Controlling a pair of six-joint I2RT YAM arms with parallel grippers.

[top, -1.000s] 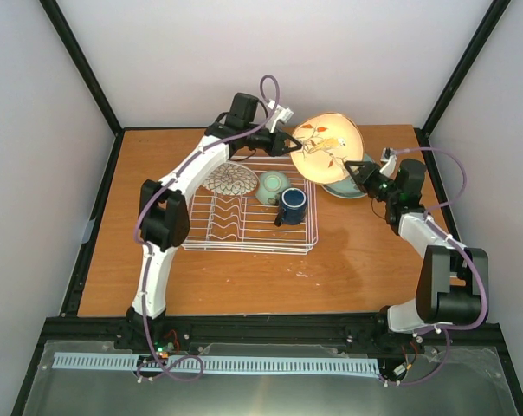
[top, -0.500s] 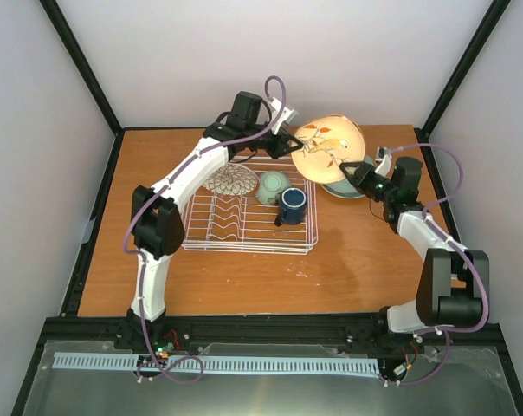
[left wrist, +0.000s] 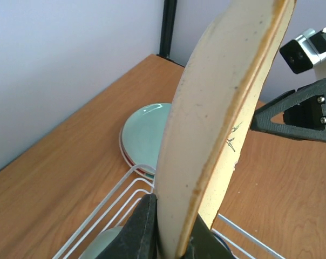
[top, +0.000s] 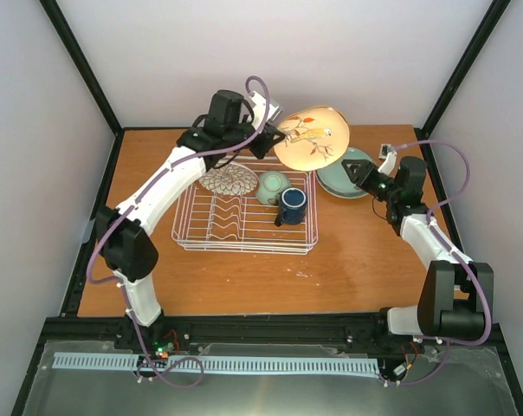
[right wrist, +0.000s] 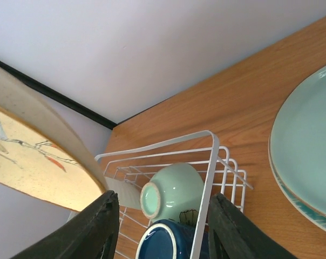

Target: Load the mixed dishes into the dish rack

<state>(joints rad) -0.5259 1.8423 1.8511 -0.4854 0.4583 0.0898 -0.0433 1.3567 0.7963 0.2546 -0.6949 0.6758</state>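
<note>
Across the table [top: 365,260], aim for the rack [top: 244,250] at centre-left: white wire, wavy dividers free along its left and middle. Judged step: carrying the cream plate [top: 318,139], up in the air above the rack's far right corner, to one of those slots. Turn it fully upright, line its edge up with a free gap, lower slowly into the wires until seated, and only then let go. Leave the teal plates [top: 335,182], stacked flat on the table just right of the rack's far right corner, for later. Steer clear of the brown plate [top: 229,179] at the rack's far side, then the mug [top: 292,204] and the cup [top: 273,186] on its right side, both near the carried plate in the top view. Hold the left gripper [top: 277,139] clenched on the plate's left rim; only a thin bite at the edge, so no jerks. Hold the right gripper [top: 361,173], released and empty beside the teal plates, back from the path. Look of the plate: glossy cream face, thin brown rim, sprig of orange leaves; pale, speckled back in the left wrist view; tilted, face toward the top camera
</note>
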